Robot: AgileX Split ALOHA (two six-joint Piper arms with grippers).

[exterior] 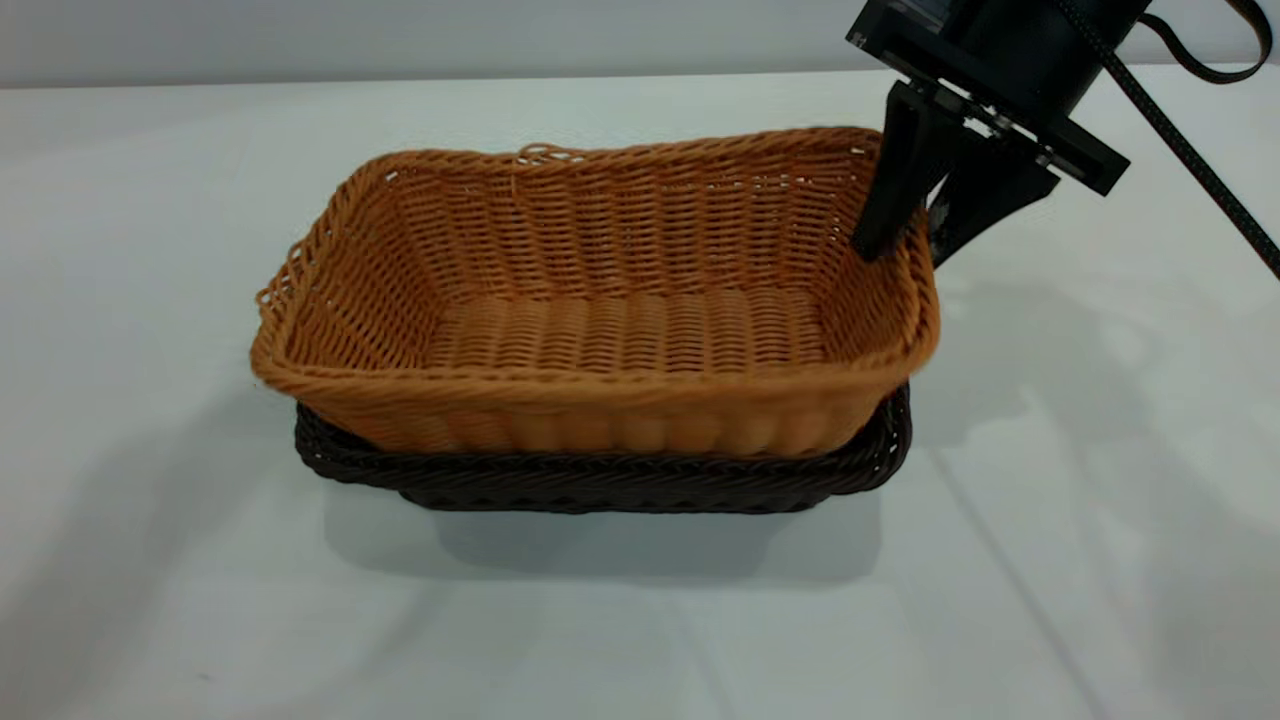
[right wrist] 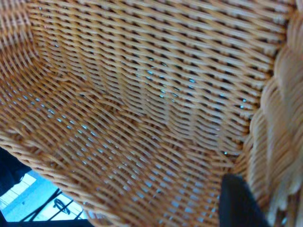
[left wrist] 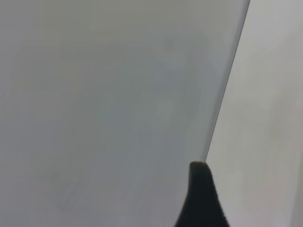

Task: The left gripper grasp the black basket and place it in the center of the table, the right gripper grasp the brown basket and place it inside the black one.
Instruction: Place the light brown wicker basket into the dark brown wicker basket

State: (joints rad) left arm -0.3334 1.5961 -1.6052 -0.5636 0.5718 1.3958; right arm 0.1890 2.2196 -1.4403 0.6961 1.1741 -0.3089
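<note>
The brown basket [exterior: 600,310] sits nested in the black basket [exterior: 600,485] at the middle of the table [exterior: 150,250]; only the black one's rim and lower wall show beneath it. My right gripper [exterior: 905,255] comes down from the upper right and straddles the brown basket's right rim, one finger inside and one outside, its jaws opening. In the right wrist view the brown weave [right wrist: 142,94] fills the picture, with one fingertip [right wrist: 236,201] against the inner wall beside the braided rim [right wrist: 279,142]. My left gripper [left wrist: 201,198] is out of the exterior view; its wrist view shows only one dark tip over bare table.
The right arm's black cable [exterior: 1190,150] trails off to the right above the table. The table's far edge meets a pale wall [exterior: 400,40] behind the baskets. The left wrist view shows the table's edge line [left wrist: 227,85].
</note>
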